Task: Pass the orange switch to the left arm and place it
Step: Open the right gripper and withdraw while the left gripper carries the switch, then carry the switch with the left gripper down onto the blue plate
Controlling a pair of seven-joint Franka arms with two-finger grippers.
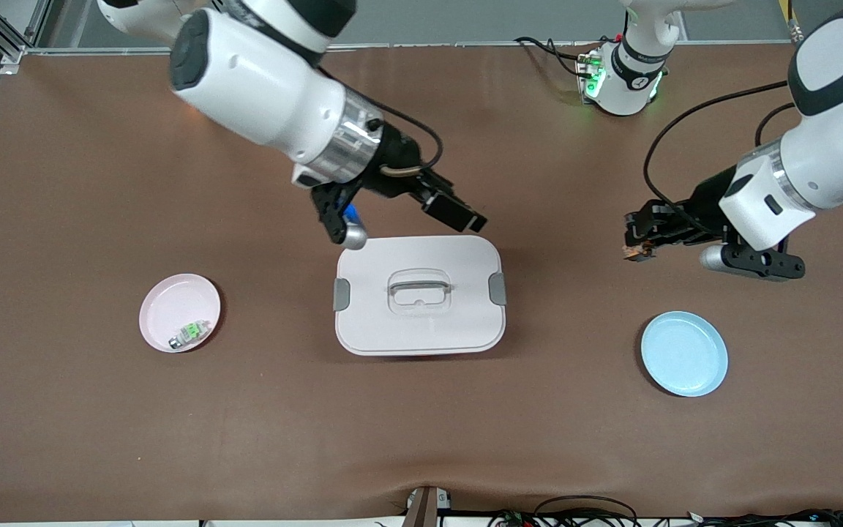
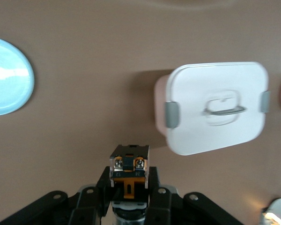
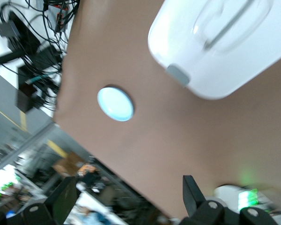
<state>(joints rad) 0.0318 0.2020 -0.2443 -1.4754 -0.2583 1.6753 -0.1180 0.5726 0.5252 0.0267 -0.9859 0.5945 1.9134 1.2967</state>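
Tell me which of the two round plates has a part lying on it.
The pink plate, toward the right arm's end, holds a small green-and-white part; the blue plate is bare.

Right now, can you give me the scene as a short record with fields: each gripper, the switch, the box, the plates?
left gripper: shut on the switch, up over bare table between the box and the blue plate
right gripper: open, holds nothing, over the box edge toward the arm bases
box: mid-table, lid on, handle flat
blue plate: bare, toward the left arm's end
pink plate: toward the right arm's end, holds a green-and-white part
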